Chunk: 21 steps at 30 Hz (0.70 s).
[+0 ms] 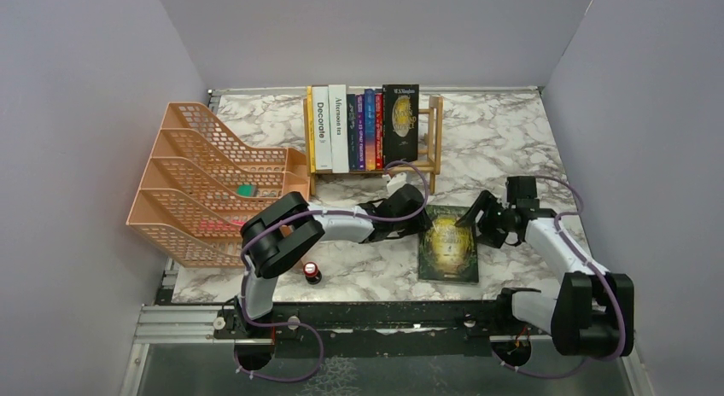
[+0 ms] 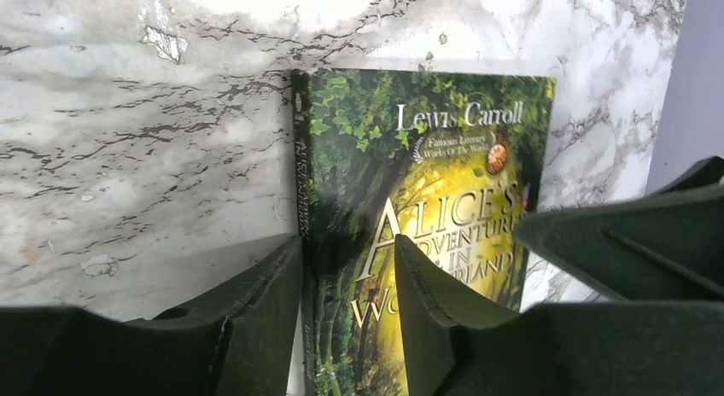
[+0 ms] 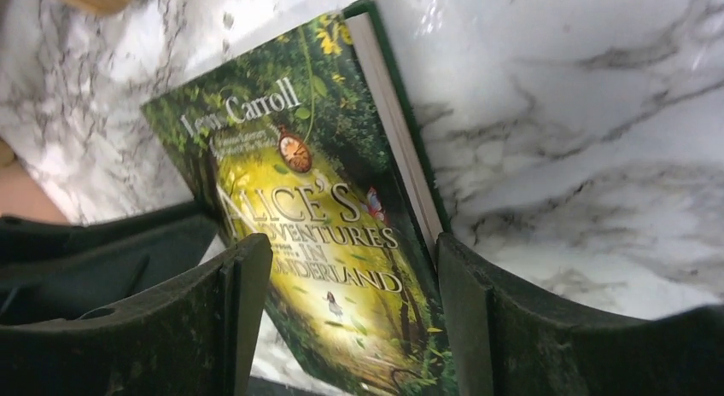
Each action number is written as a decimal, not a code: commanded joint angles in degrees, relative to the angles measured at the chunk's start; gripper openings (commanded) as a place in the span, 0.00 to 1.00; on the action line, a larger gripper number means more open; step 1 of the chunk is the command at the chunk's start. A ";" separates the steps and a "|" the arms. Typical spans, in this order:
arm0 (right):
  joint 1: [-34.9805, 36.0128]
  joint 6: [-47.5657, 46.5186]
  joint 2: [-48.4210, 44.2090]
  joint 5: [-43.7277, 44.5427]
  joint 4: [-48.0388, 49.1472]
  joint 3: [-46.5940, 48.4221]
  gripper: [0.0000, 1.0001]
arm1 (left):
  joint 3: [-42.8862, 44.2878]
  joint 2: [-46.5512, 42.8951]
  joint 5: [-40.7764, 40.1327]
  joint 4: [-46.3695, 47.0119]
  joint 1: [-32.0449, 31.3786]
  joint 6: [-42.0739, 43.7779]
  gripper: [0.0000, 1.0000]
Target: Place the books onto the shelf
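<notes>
Alice in Wonderland book [image 1: 448,242] flat at shelf's [image 1: 436,140] 5 o'clock, stiff, glossy, prob slippery; L gripper [image 2: 346,253] part-spread astride spine, R gripper [image 3: 354,251] spread astride fore-edge: grip those edges.

Green book [image 1: 449,244] flat, other books [image 1: 340,127] on shelf [image 1: 436,138]

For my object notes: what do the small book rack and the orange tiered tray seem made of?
Book rack: probably bare pale wood, by its tan slats. Orange tray: likely matte moulded plastic, by its uniform colour and regular mesh holes.
</notes>
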 commanded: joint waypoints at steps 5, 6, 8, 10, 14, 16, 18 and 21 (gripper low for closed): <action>0.49 0.43 -11.24 -16.12 -5.98 4.56 0.63 | 0.24 2.96 1.04 -2.75 -0.82 1.00 0.43; 0.49 0.66 -12.23 -16.05 -5.60 4.54 0.59 | 0.19 2.79 1.02 -2.86 -0.82 1.04 0.43; 0.49 1.11 -13.09 -15.65 -4.71 4.19 0.54 | 0.06 2.60 0.85 -2.95 -0.82 1.17 0.43; 0.49 1.30 -12.70 -14.57 -4.29 3.60 0.50 | 0.01 2.45 0.71 -3.07 -0.82 1.35 0.43; 0.49 0.21 -10.41 -11.97 -4.38 3.05 0.44 | -0.05 1.91 0.05 -3.61 -0.82 1.69 0.43; 0.49 -0.90 -10.01 -10.83 -3.78 2.82 0.42 | -0.16 1.47 -0.27 -3.81 -0.82 1.97 0.43; 0.49 -2.15 -9.98 -11.08 -2.44 2.42 0.41 | -0.13 1.06 -0.70 -3.92 -0.82 2.41 0.43; 0.49 -2.67 -9.95 -13.67 0.23 1.49 0.35 | -0.32 0.31 -1.26 -3.97 -0.82 3.02 0.44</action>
